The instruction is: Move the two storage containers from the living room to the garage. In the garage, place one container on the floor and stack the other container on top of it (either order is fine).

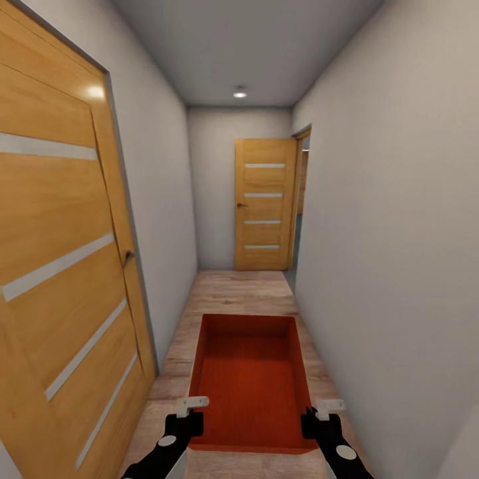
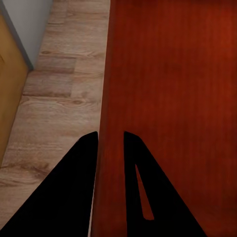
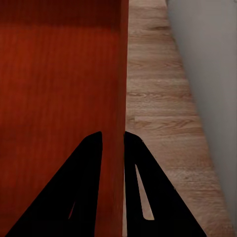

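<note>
The hallway is narrow: a wall (image 1: 399,233) on the right, a door (image 1: 60,266) close on the left, another door (image 1: 265,203) ajar at the far end. The container (image 1: 247,379) hangs low over the wood floor (image 1: 233,289), carried between both arms, nearly spanning the passage. A small veer could knock it against wall or door. The left pincer (image 2: 109,143) pinches the left wall and the right pincer (image 3: 113,143) the right wall; thin walls could slip out.

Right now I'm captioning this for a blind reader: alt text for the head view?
Both grippers, left and right, hold an orange-red box by its side walls in a narrow hallway. Wooden doors stand at left and ahead.
</note>
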{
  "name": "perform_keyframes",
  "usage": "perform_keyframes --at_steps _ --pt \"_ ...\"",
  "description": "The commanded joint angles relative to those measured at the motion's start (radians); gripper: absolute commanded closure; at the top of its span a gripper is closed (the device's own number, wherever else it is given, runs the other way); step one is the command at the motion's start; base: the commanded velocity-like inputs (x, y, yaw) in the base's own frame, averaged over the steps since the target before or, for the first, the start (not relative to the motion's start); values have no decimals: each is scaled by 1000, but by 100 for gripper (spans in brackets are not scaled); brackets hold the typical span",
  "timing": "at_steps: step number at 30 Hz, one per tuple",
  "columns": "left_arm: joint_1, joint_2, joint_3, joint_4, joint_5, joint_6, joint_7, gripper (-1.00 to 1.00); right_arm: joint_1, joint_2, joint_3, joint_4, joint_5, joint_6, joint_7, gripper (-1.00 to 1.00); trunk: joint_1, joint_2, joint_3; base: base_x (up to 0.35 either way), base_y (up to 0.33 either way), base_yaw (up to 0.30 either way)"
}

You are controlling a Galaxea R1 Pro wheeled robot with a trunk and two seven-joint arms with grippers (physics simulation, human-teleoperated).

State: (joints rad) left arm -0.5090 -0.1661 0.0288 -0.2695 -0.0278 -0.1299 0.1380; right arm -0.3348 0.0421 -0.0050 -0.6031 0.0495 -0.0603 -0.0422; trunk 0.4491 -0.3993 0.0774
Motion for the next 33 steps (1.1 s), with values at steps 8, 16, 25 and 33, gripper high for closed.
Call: perform_keyframes --at_steps 8,16,25,33 --pt "-1 0 20 -23 -6 -4 9 100 0 -1 14 5 23 -3 6 100 1 -1 0 328 0 0" --pt "-2 0 20 -23 -6 -4 8 100 0 -1 14 5 23 -3 6 100 1 -1 0 328 0 0" --pt "-2 0 20 -23 -6 -4 8 100 0 -1 14 5 23 -3 7 100 1 -1 0 328 0 0" --pt "-2 -1 20 -23 -6 -4 9 100 0 -1 14 5 23 -3 6 100 1 -1 0 328 0 0"
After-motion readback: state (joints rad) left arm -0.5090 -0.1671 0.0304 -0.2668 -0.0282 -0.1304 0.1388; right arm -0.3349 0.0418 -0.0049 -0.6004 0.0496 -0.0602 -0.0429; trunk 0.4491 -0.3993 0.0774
